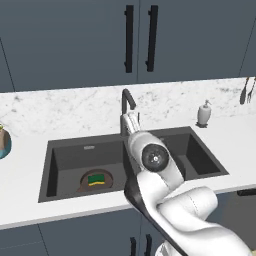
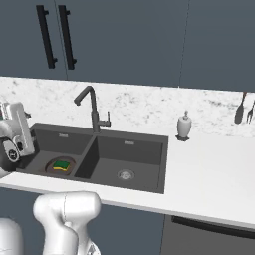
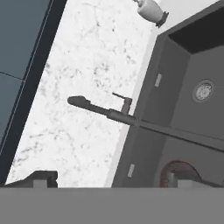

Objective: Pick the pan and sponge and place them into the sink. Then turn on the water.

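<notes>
Dark-brown pan (image 1: 94,180) sits on the floor of the left basin of the sink (image 1: 70,159), below and left of the gripper in the left base view. Sponge (image 1: 97,179) lies inside the pan, green top up, yellow layer along its near edge. Same pair in the right base view: pan (image 2: 61,165) with sponge (image 2: 62,164) in the left basin, just right of the hand and lower. In the hand view a curved slice of the pan rim (image 3: 173,167) shows beside one fingertip.

Gripper (image 3: 111,179) is up at the left basin's side, well left of the centre divider, jaws spread wide, nothing between them. Fingertips (image 3: 41,178) sit at the bottom of the hand view, well apart. Hand is roughly level with the faucet (image 1: 127,102) and well short of it, off to its left; in the left base view the wrist covers the faucet's lower part.

Faucet (image 3: 105,113) runs across the hand view straight ahead of the gripper, its small lever sticking up at the base. No stream from the spout in any view. Faucet (image 2: 90,107) stands behind the divider, to the right of the hand in the right base view.

Right basin has a bare round drain (image 2: 125,174). White soap dispenser (image 2: 184,125) stands on the marble counter (image 2: 209,164), well to the right of the gripper. Dark utensils (image 2: 240,113) hang further right. Grey cabinet doors with black handles (image 1: 129,39) above.
</notes>
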Motion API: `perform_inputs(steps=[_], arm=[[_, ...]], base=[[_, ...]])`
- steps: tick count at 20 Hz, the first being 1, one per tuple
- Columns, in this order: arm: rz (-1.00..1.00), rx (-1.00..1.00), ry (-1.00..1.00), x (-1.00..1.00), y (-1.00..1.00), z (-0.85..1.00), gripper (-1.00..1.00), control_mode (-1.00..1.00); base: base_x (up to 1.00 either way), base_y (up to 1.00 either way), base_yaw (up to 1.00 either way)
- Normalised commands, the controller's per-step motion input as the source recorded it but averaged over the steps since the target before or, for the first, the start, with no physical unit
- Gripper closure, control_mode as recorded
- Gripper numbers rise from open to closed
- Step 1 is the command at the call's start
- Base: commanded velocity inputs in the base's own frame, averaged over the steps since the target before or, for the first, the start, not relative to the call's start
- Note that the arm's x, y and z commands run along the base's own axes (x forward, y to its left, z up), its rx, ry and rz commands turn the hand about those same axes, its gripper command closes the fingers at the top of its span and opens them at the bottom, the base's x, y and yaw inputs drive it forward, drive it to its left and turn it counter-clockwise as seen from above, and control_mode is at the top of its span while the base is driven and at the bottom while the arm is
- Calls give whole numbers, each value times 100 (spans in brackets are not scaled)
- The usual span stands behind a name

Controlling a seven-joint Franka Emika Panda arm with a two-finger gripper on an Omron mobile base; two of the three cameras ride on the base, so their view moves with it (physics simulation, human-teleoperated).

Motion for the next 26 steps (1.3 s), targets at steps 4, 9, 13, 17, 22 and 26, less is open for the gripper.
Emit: perform_inputs(steps=[4,9,13,17,22,26], arm=[[0,43,0,0,-99,0,-100,-100],[0,51,6,0,-96,0,-100,-100],[0,58,16,0,-91,4,-100,-100],[0,58,23,2,-81,0,-100,-100],[-3,47,21,19,-49,0,-100,-100],[-5,35,15,34,-14,-7,-100,-100]], base=[[0,0,0],[0,0,0],[0,0,0],[0,0,0],[0,0,0],[0,0,0]])
